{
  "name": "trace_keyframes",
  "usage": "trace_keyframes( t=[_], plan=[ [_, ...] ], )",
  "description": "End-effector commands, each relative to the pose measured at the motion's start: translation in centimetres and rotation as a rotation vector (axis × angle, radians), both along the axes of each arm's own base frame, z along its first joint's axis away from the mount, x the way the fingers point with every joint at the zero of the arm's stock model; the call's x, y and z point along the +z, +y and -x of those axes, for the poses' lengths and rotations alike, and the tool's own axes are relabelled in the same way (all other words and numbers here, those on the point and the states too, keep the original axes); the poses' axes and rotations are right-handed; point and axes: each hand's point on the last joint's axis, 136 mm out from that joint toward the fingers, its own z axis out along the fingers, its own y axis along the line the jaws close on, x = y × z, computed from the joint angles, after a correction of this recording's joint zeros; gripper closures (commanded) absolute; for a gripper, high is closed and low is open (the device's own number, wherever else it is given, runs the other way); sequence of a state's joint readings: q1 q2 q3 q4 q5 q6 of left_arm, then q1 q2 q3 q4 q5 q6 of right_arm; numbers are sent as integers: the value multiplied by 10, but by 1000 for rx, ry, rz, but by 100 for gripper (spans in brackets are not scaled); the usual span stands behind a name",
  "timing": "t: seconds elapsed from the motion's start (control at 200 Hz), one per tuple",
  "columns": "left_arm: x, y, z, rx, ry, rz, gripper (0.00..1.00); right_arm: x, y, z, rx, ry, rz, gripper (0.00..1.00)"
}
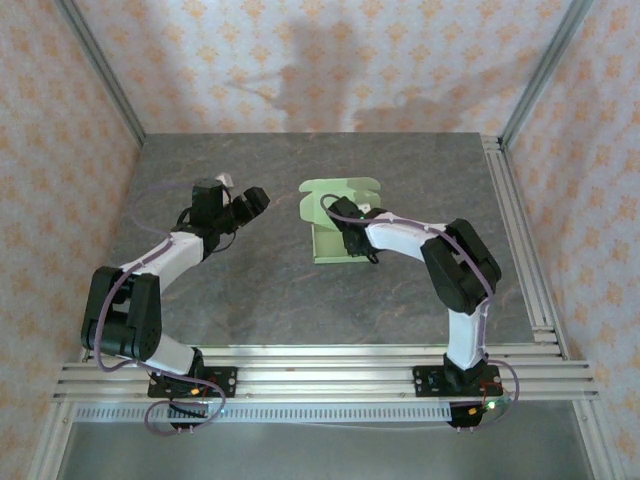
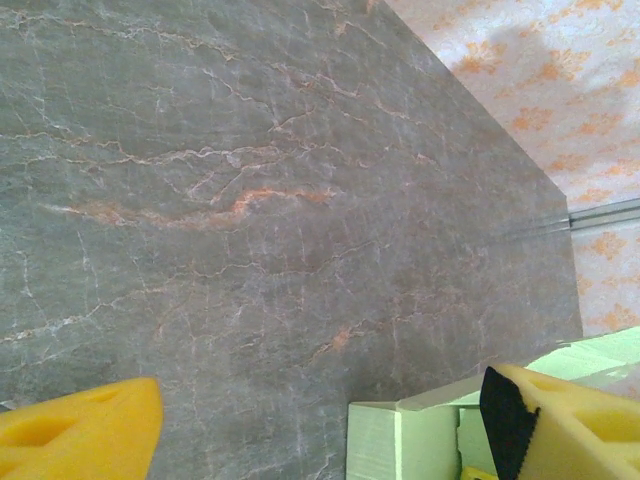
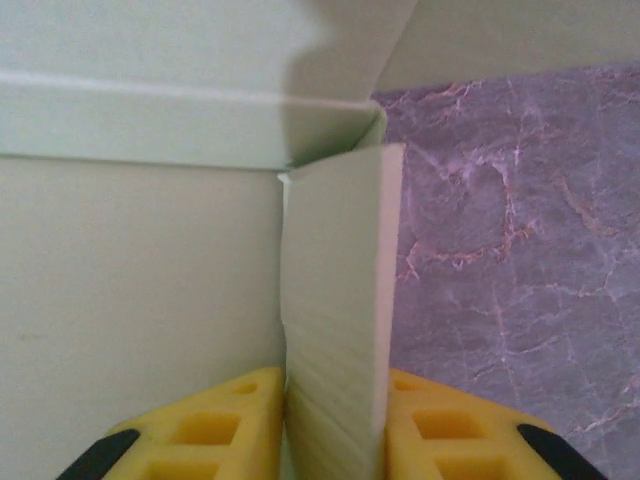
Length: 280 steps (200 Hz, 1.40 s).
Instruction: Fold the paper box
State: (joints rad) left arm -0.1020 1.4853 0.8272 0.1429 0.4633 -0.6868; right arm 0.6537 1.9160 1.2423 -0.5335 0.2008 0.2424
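Observation:
The paper box (image 1: 335, 245) is pale green card, lying mid-table with rounded tabs at its far end. My right gripper (image 1: 347, 226) is over it. In the right wrist view, an upright side wall (image 3: 335, 300) of the box (image 3: 130, 300) stands between the yellow fingers (image 3: 215, 425) of that gripper (image 3: 335, 430). The jaws are parted wider than the card is thick. My left gripper (image 1: 250, 203) hovers left of the box, wide open and empty. From the left wrist, a corner of the box (image 2: 410, 440) shows near the right finger of this gripper (image 2: 320, 430).
The table (image 1: 250, 290) is dark grey marble-patterned. Aluminium rails (image 1: 525, 250) run along its right side and near edge. Patterned walls enclose the back and sides. Bare table lies between the left gripper and the box.

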Motion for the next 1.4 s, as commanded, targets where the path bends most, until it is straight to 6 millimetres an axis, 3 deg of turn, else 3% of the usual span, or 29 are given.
trace_keyframes(
  t=[0.0,0.135,0.345,0.46,0.561,0.676,0.926,1.156,1.301,1.396],
  plan=[
    [14,4,2,-10,-28,-20,15,29,2,-4,-15,-57,-71,70],
    [16,2,2,-21,-30,-21,15,40,1,-6,-15,-82,-96,64],
    [32,-8,0,-119,-92,-78,11,67,2,-9,20,-136,-193,45],
    [41,-13,2,-193,-124,-187,10,81,3,-11,66,-149,-283,42],
    [46,-13,1,-205,-134,-206,10,74,3,-7,76,-84,-291,42],
    [46,-14,2,-207,-134,-206,10,54,-1,-4,4,-17,-283,54],
    [42,-13,7,-208,-125,-210,10,23,-10,-2,-74,46,-231,69],
    [40,-12,9,-211,-122,-220,9,7,-15,1,-78,75,-177,100],
    [38,-11,11,-206,-120,-217,9,1,-24,5,-72,83,-44,100],
    [38,-9,15,-200,-122,-224,9,-14,-26,13,-74,117,34,100]
  ],
)
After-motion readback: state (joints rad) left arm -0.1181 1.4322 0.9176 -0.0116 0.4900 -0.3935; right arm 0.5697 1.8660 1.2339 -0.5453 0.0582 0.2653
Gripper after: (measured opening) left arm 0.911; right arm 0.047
